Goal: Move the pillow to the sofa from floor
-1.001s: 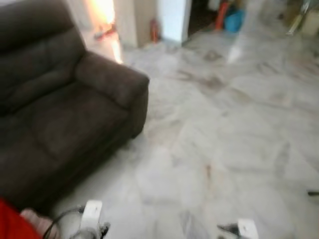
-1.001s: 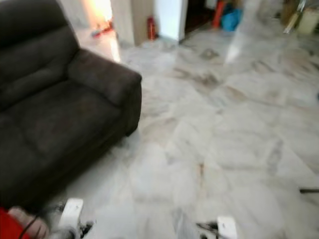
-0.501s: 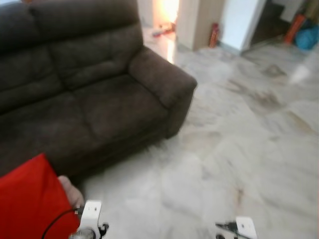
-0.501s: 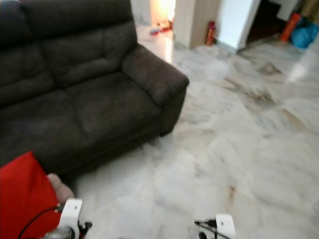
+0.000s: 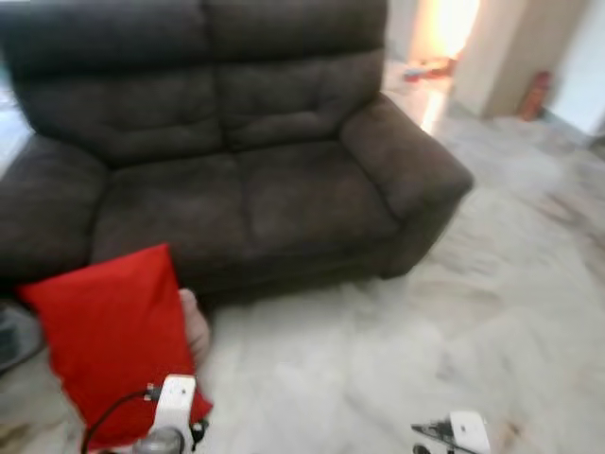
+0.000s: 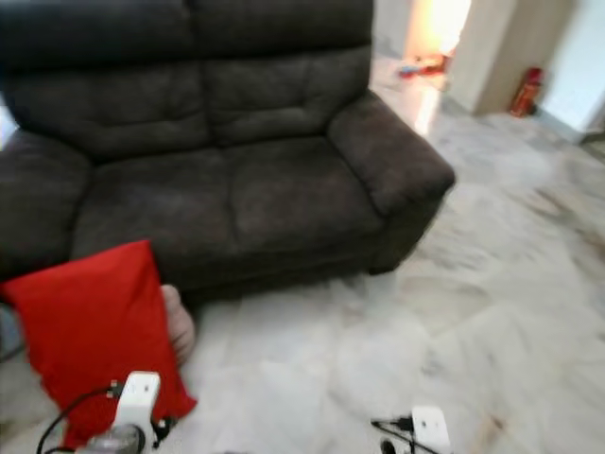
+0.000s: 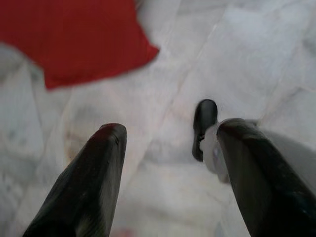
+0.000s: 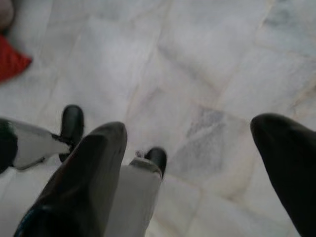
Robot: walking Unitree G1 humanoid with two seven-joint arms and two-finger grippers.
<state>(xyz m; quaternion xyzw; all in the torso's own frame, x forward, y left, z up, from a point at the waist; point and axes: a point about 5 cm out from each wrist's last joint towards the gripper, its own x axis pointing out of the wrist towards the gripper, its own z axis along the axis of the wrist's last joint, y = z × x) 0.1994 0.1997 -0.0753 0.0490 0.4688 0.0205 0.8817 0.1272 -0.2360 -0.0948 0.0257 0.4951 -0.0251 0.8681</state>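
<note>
The pale marble-tiled floor (image 5: 454, 359) spreads out in front of and to the right of the dark brown 2-seat fabric sofa (image 5: 236, 170), which stands with its back away from the camera and its seat cushions bare. The flat red fabric pillow (image 5: 113, 336) is on the floor just in front of the sofa's left half, propped up on edge and tilted, its upper corner reaching about the level of the sofa's seat front. A small pinkish rounded thing (image 5: 194, 326) sits tucked between the pillow and the sofa base; what it is cannot be made out.

The left gripper (image 7: 170, 148) hangs low over the floor near the pillow's lower corner, its 2 black fingers spread wide apart with nothing between them. The right gripper (image 8: 197, 148) hangs over bare floor farther to the right of the sofa's front, well apart from the pillow, fingers likewise wide apart and holding nothing.
</note>
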